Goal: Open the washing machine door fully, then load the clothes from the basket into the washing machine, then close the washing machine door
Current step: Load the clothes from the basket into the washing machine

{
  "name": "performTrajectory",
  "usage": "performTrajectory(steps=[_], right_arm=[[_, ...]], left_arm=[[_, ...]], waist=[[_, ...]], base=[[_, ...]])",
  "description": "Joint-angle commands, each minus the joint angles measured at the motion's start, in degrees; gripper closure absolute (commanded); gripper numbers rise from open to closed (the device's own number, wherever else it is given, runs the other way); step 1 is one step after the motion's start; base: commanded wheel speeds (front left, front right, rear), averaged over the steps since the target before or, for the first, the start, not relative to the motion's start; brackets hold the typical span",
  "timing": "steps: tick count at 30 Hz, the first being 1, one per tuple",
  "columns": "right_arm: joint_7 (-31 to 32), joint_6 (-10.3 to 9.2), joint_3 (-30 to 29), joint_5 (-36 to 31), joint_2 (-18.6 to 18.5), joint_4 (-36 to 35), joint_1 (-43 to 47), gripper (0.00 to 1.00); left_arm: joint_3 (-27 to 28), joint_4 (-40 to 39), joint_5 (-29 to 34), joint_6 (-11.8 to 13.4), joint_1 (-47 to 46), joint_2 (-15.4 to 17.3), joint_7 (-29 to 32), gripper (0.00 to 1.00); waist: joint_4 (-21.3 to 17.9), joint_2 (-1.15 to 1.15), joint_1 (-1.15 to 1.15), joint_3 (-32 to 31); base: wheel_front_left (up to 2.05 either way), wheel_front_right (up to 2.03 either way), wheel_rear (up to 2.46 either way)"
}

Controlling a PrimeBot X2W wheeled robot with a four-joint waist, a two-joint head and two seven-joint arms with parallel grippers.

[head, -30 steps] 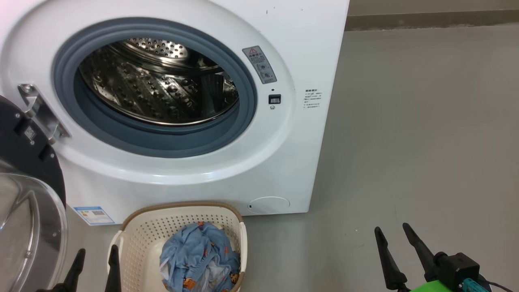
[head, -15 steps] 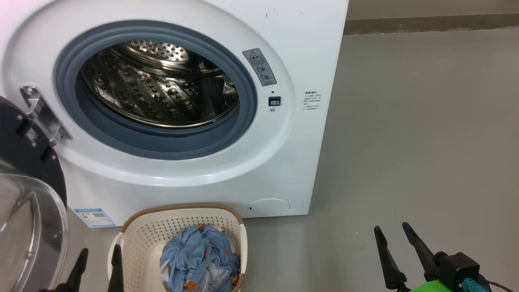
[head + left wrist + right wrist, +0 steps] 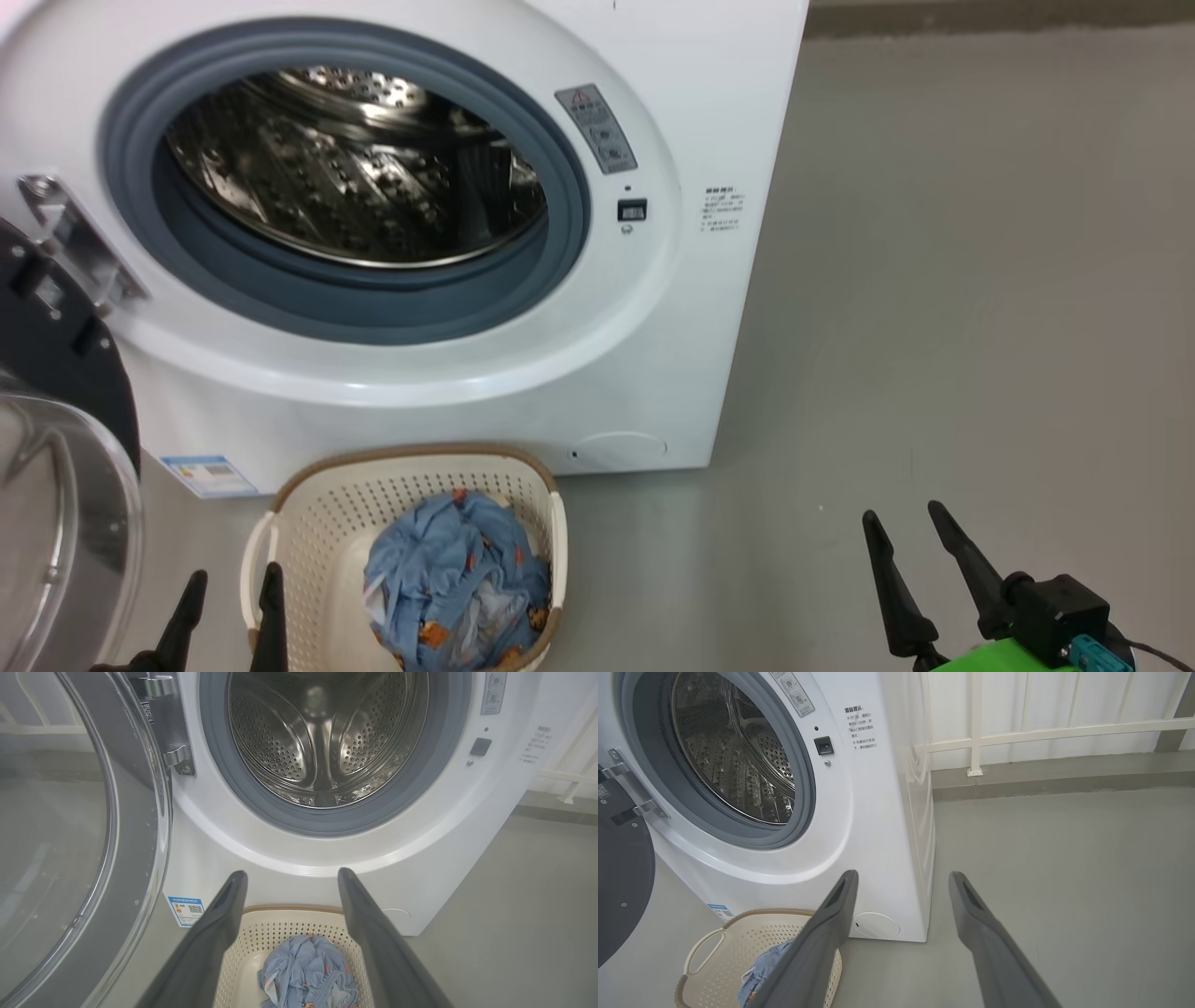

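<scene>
The white washing machine (image 3: 709, 84) stands with its steel drum (image 3: 355, 168) exposed. Its door (image 3: 56, 485) is swung wide to the left on a metal hinge (image 3: 65, 238); the same door (image 3: 70, 835) fills the left of the left wrist view. In front sits the cream basket (image 3: 308, 532) holding the light blue clothes (image 3: 453, 579). My left gripper (image 3: 231, 583) is open, low at the basket's left rim, empty. My right gripper (image 3: 904, 523) is open over bare floor, well right of the basket. Both wrist views show spread fingers, the left gripper (image 3: 290, 877) and the right gripper (image 3: 903, 877).
Grey floor (image 3: 980, 280) stretches to the right of the machine. A white railing (image 3: 1041, 732) and a low kerb run behind it. A blue label sticker (image 3: 207, 474) and a round filter cap (image 3: 621, 448) sit low on the machine front.
The whole head view has shifted, so the machine and basket sit slightly higher in it and to the left. Both grippers stay open and hold the same places.
</scene>
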Motion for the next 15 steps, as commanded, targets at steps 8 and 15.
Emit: performTrajectory(steps=[8, 15], right_arm=[[-0.4, 0.17, 2.2, 0.3, -0.2, -2.8, -4.0, 0.00], [-0.4, 0.17, 2.9, 0.6, -0.2, -3.8, -6.3, 0.00]], left_arm=[[0.0, -1.1, -3.0, -0.1, -4.5, 3.7, -0.4, 0.00], [-1.4, 0.3, -5.4, -0.1, -7.7, 6.1, -0.4, 0.00]], waist=[[-1.5, 0.00, 0.00, 8.1], [-3.2, 0.00, 0.00, 13.0]], base=[[0.00, 0.00, 0.00], [0.00, 0.00, 0.00]])
